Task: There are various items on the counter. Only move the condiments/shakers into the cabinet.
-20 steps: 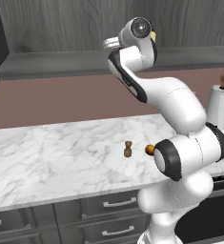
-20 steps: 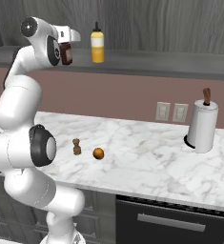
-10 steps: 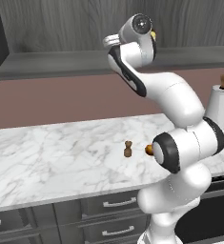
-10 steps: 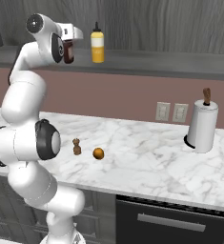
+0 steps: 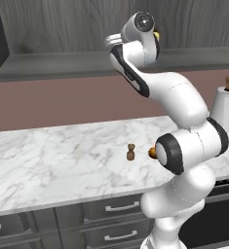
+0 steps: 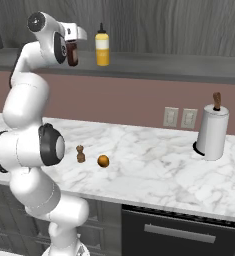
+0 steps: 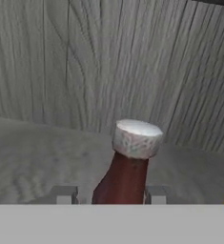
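So the dark red-brown sauce bottle (image 7: 124,178) is up at the cabinet (image 6: 154,22), pinched between the two fingertips (image 7: 63,194) of the tool (image 6: 72,52), hanging just above the grey shelf ledge (image 6: 154,67) and a bit to the left of the yellow squeeze bottle (image 6: 102,46) that's already standing there. From the hand view the tool looks clenched on the bottle low on its body, with the white cap (image 7: 137,137) leaning off to one side, so I'd guess the bottle isn't perfectly upright. That's my main worry: let go while it's tilted or not yet touching the ledge and it could tip and roll off the ledge down to the desk (image 6: 154,150). Second worry is the yellow bottle, since it's near enough that a sideways swing of the hand could knock it over. Well below the sauce bottle, the little wooden shaker (image 6: 80,154) still sits on the desk with the orange fruit (image 6: 103,160) just beside it, and grabbing the fruit by mistake would be wrong for the job. The paper towel roll (image 6: 212,132) is far off to the right. Labels or writing: none I can read on anything.
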Controlling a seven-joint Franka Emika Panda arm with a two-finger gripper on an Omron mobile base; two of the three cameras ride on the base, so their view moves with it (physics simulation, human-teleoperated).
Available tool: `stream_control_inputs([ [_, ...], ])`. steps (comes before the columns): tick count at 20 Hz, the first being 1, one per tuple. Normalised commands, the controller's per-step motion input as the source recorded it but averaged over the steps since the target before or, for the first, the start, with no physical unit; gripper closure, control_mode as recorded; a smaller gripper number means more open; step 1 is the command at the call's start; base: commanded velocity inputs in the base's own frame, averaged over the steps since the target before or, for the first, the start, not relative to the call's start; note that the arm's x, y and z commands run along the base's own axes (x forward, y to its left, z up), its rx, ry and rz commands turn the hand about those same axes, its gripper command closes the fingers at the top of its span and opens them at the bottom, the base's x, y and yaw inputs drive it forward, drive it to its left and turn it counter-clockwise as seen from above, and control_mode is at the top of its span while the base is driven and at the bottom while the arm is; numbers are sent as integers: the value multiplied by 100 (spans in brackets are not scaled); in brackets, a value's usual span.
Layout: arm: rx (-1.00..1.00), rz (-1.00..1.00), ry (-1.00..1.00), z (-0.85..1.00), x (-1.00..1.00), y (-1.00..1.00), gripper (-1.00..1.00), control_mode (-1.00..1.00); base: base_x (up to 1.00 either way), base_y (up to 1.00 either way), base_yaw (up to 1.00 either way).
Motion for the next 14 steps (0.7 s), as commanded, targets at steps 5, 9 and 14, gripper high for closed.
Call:
stream_control_inputs([
  [5, 0, 0, 0, -16, -76, 0, -100, -100, 0, 0, 0],
  [9, 0, 0, 3, -39, -98, 0, -100, -100, 0, 0, 0],
  [14, -1, -1, 7, -48, -100, 0, -100, -100, 0, 0, 0],
])
